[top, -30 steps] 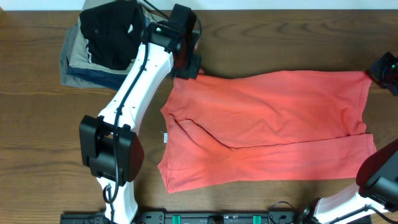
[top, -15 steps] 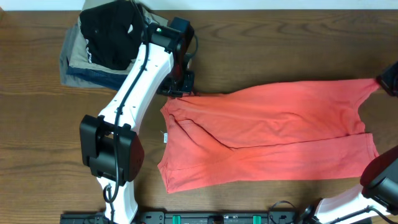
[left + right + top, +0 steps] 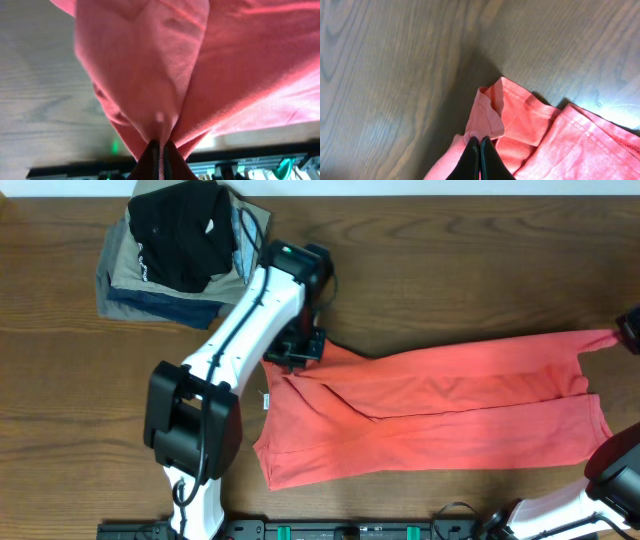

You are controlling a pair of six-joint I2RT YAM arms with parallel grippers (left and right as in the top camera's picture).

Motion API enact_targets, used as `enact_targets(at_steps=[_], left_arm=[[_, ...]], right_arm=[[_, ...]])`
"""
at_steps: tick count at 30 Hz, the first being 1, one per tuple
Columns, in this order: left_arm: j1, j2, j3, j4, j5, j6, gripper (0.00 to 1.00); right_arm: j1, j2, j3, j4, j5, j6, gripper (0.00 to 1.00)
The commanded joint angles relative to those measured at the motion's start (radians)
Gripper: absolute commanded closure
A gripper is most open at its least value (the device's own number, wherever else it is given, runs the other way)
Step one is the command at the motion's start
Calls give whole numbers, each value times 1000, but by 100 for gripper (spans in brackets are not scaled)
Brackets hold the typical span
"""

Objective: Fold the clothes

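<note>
The left arm (image 3: 235, 345) is seen in the overhead view rising from its black base joint at the lower left and running diagonally up and to the right as a white link. It is bent over at a black wrist above the centre-left of the frame and turned back downward. The left gripper (image 3: 300, 350) is set at the centre-left, with its jaws closed on the upper left corner of the coral-red T-shirt (image 3: 450, 410). In the left wrist view a pinched fold of the cloth is seen clamped between the dark fingertips, and the fabric fans out from them.

Only the tip of the right gripper (image 3: 630, 332) is seen at the far right edge of the overhead frame. A white and black part of the right arm (image 3: 610, 475) is seen in the lower right corner. In the right wrist view its jaws are pressed together on a small bunched corner of the hem, with the wooden table (image 3: 450, 260) beneath.

The T-shirt is spread across the lower centre and right of the overhead frame. Its upper edge is stretched between the two grippers, and its lower part is laid flat on the table. A small white tag (image 3: 266, 401) is seen at its left edge.

A stack of folded garments (image 3: 125, 285) in tan, grey and blue is placed in the upper left of the frame. It is topped by a black garment (image 3: 180, 230) with white marks.
</note>
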State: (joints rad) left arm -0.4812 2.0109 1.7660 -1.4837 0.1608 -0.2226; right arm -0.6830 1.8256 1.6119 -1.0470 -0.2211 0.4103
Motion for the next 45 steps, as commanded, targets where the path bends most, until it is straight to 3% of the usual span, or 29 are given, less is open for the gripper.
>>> enact_targets(at_steps=[1,6,13,25,38,45], left_arm=[[-53,-59,-27,-23,2,-32,94],[-94,-160,-127,-21,-56,-98,94],[-84,-258,-262,5,-56,-98,94],[-88,-262,-343,10,-41,-142,94],[-87,-262,-543,208,26,-157,94],[-87,-262,-604,237,26,-157,94]], right_arm=[[-7,-29,11,0,68,48,99],[-21,-29,11,1,75,68,99],[-30,-29,11,-6,75,68,99],[-62,-29,11,-99,147,87,99],[-122,-29,11,-209,193,82,99],[-122,-28,-8,-259,338,162,99]])
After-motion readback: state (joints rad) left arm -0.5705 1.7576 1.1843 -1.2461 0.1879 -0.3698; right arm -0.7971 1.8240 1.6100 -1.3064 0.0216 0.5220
